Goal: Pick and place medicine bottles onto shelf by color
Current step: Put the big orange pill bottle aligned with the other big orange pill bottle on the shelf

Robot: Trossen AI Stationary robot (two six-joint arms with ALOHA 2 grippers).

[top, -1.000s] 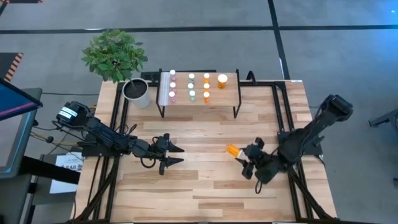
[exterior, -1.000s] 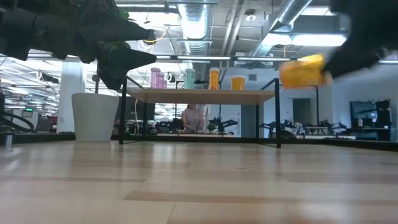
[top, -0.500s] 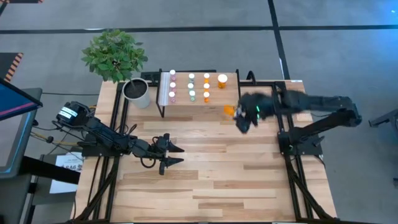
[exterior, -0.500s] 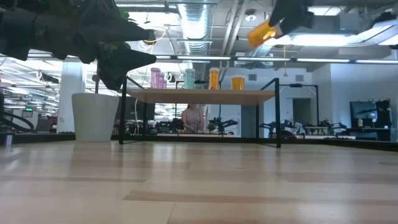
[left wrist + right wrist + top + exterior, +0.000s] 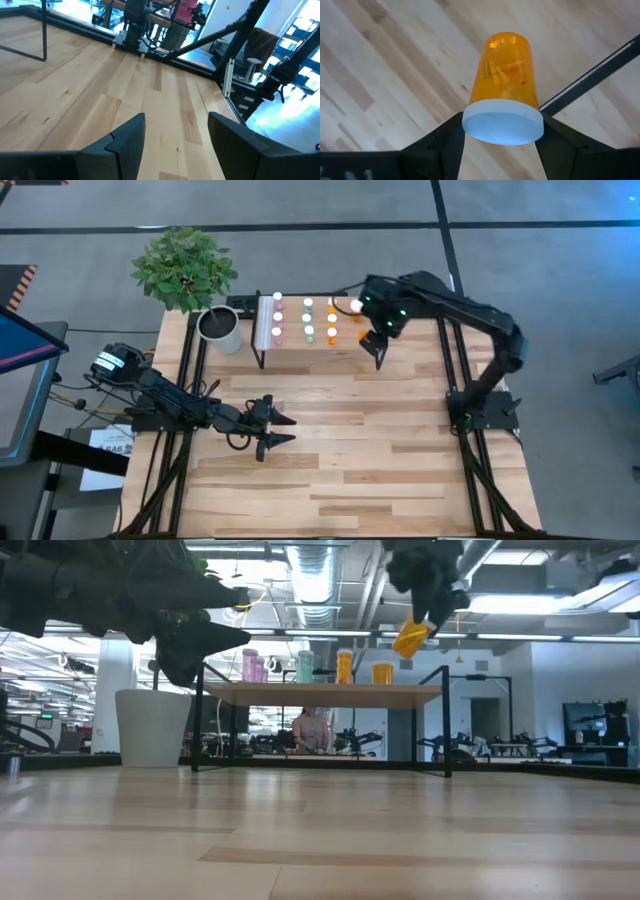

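My right gripper (image 5: 377, 343) hangs over the right end of the shelf (image 5: 320, 340), shut on a large orange bottle (image 5: 506, 75) with a white cap. In the low view the bottle (image 5: 412, 637) is tilted above the shelf top (image 5: 325, 695). On the shelf stand rows of pink (image 5: 278, 315), teal (image 5: 308, 317) and orange (image 5: 332, 319) vials and one larger orange bottle (image 5: 357, 307), all on their bases. My left gripper (image 5: 276, 430) is open and empty, well above the table's left-middle part. My right gripper pinches the orange bottle at its white cap (image 5: 503, 122) between its two fingers (image 5: 451, 137), one on each side. The fingers slant down from above. The bottle hangs tilted below them, its base pointing away from the wrist, clear of the shelf and the table.
A grey-white pot (image 5: 220, 329) with a green plant (image 5: 183, 267) stands just left of the shelf. Black frame rails (image 5: 452, 360) run along the table's sides. Bare wood lies between the shelf and the near edge.
My right gripper has carried the orange bottle from the table's near right part up and toward the far edge, to above the shelf's right end. It has tipped from nearly level to pointing down. The bottle stays in its hold.
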